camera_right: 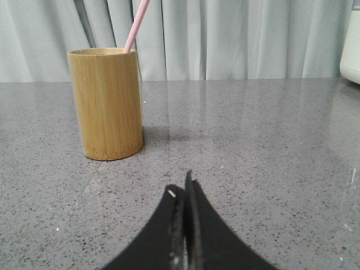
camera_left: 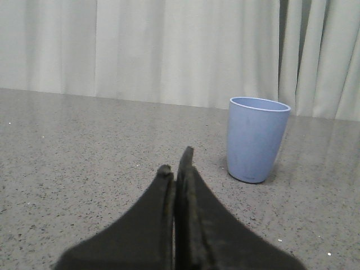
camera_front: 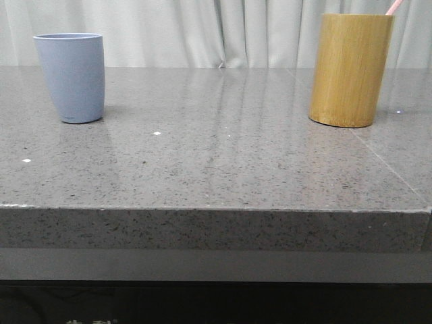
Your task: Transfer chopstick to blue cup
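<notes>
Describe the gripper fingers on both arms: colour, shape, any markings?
Left gripper: matte black fingers, broad at the base and curving in to narrow tips, with a slightly rough, rubbery-looking surface. Right gripper: same black, curved, tapering shape, with a few small pale specks near the tip and along the inner edge. No cables, labels or printed markings are visible on either.

cup [camera_front: 71,76] far left, chopstick [camera_front: 394,7] apparently in holder [camera_front: 349,69] far right
</notes>
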